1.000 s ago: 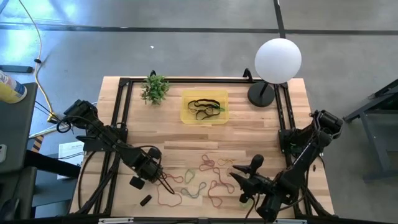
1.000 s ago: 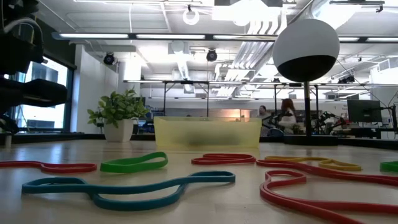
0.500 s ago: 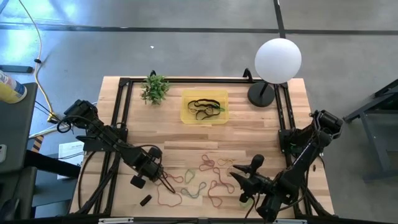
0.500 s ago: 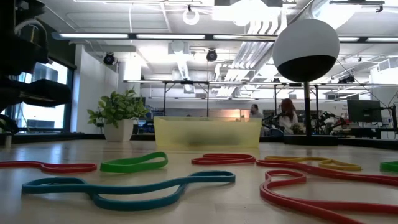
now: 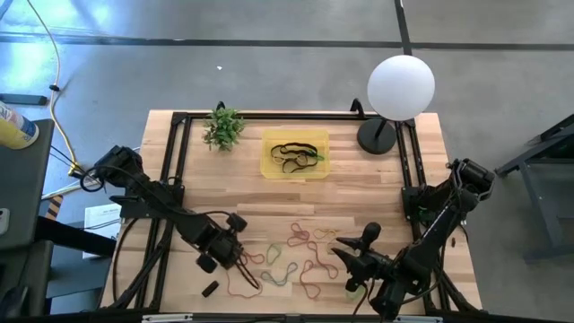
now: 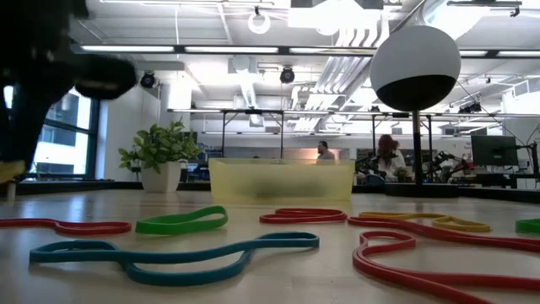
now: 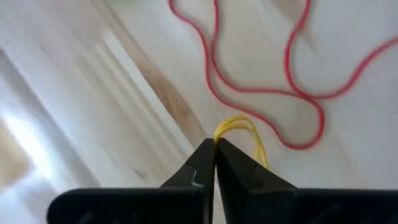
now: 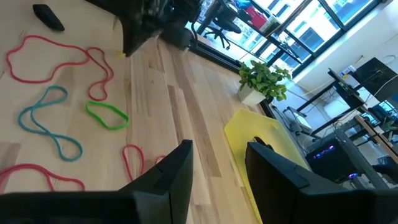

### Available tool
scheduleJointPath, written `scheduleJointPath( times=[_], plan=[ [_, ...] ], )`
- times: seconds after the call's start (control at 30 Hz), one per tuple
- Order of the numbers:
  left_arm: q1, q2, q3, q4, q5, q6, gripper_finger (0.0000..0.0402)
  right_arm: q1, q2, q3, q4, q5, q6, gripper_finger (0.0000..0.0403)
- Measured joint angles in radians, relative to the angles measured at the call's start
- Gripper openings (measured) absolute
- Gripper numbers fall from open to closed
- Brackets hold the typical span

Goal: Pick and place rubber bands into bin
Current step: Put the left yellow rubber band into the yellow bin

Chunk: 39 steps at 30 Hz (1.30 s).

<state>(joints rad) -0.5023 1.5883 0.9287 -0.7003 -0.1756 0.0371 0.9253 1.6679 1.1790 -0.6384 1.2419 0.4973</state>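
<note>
My left gripper [image 7: 215,144] is pinched tight on a yellow band [image 7: 244,134], just above the table [image 5: 377,179] near a red band [image 7: 261,90]. Right gripper [image 8: 219,155] waits w/ fingers apart. Bin [image 5: 295,153] sits far back, w/ bands inside.

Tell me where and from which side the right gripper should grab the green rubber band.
Come straight down from above: the green rubber band lies flat on the table as a narrow elongated loop, clear of the teal band and red bands beside it. Pinch across one long strand near its middle, fingers straddling it, probably pressing to the wood. The right gripper stands open, apart from it.
</note>
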Motion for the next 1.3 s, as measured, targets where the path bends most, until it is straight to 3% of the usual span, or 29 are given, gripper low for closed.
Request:
scheduleJointPath(
  times=[0.53, 0.97, 1.3],
  plan=[
    [0.164, -0.003, 0.105, 0.017, -0.311, 0.199, 0.0, 0.0, 0.001, 0.0, -0.111, -0.07, 0.17, 0.0138],
    [0.413, -0.004, 0.106, 0.311, -0.345, 0.446, 0.0, -0.003, 0.001, 0.0, -0.109, -0.069, 0.176, 0.0138],
    [0.683, -0.005, 0.106, 0.528, -0.292, 0.585, 0.0, -0.003, 0.001, 0.0, -0.12, -0.069, 0.176, 0.0138]
  ],
)
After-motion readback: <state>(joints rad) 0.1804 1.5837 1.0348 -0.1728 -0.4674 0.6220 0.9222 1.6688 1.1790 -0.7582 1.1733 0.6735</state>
